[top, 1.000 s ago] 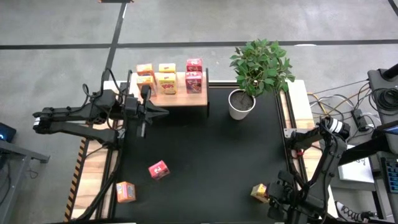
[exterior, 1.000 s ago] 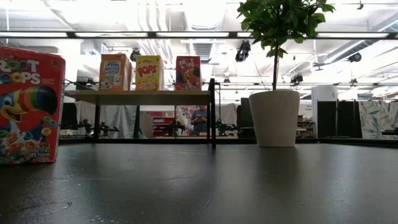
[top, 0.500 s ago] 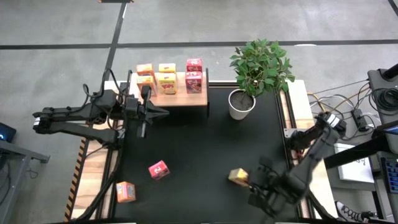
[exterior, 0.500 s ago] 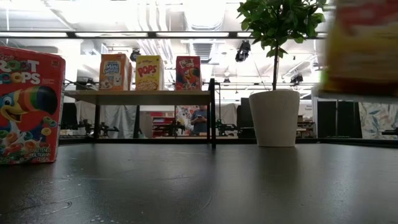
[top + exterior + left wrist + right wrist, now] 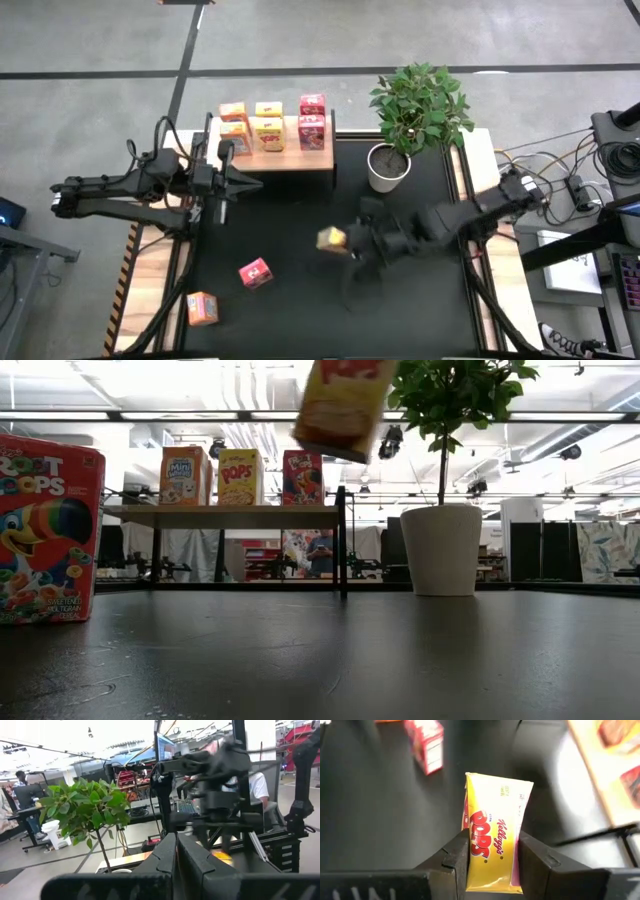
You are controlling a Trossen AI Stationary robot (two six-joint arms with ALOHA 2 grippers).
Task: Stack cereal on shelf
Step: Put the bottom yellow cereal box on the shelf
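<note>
My right gripper (image 5: 347,241) is over the middle of the table, shut on a yellow cereal box (image 5: 495,840), which shows high and tilted in the low view (image 5: 343,400). The shelf (image 5: 285,158) stands at the far edge and carries two orange boxes (image 5: 233,120), two yellow boxes (image 5: 268,130) and two red boxes (image 5: 311,130). A red box (image 5: 255,272) and an orange box (image 5: 203,308) lie on the table's near left part. My left gripper (image 5: 240,181) waits, shut, just in front of the shelf's left end. My right gripper pinches the yellow box between its two fingers (image 5: 456,857), on two opposite sides (image 5: 470,870) at the end nearest the wrist. The arm reaches in roughly level from the table's right side. The box is lifted clear and tilted, its printed face in the wrist view.
A white pot with a leafy plant (image 5: 388,166) stands at the far edge, right of the shelf. A large red box (image 5: 45,525) fills the left of the low view. Pale wooden strips (image 5: 150,270) run along the table's sides. People and equipment show in the room beyond.
My right gripper has carried the yellow box from the table's near right corner up and toward the middle, swinging left and toward the far edge. The box has risen clear of the table and now hangs tilted in the air. The other boxes have stayed put.
</note>
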